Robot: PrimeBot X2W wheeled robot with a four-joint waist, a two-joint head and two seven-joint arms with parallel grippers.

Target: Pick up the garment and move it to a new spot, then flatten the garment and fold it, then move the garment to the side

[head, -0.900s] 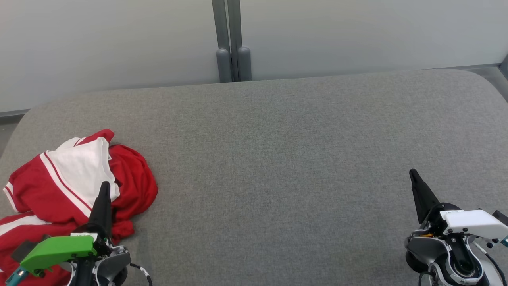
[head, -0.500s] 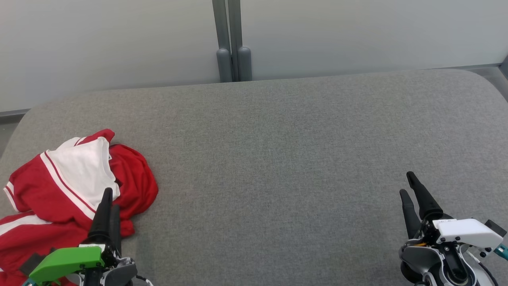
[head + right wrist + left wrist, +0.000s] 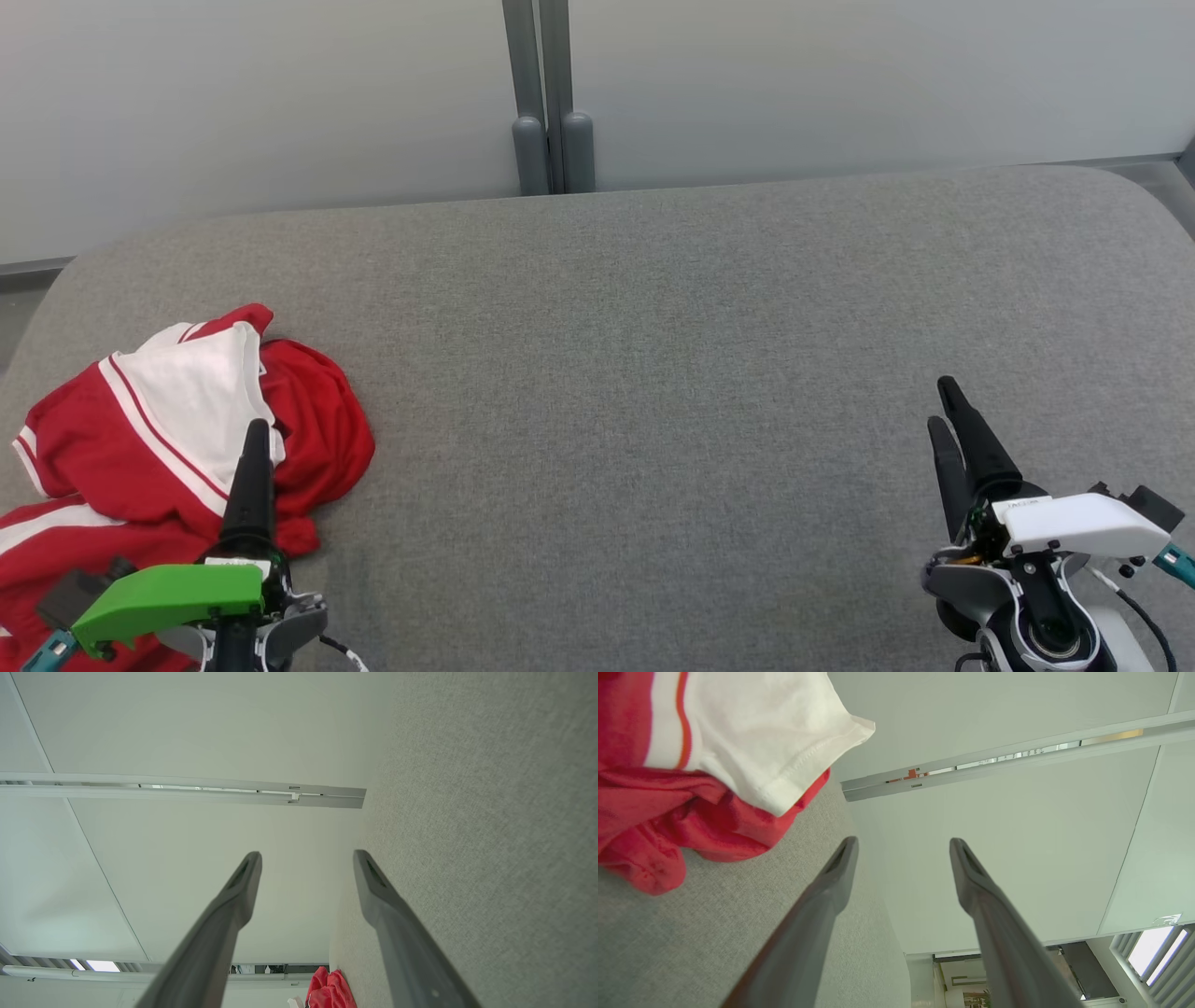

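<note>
The garment (image 3: 140,439) – a red shirt with white panels and striped trim – lies crumpled at the robot's near left corner of the grey fabric-covered surface (image 3: 653,373), with part of it running past the lower edge of the head view. The left gripper (image 3: 901,841) sits at the garment's near right edge; its two dark fingers stand apart with nothing between them, and the wrist view shows the cloth just beside them, not in contact. The right gripper (image 3: 940,403) is well apart from the garment, at the near right of the surface – fingers spread, holding nothing. A grey post (image 3: 551,93) divides the pale wall panels behind.
</note>
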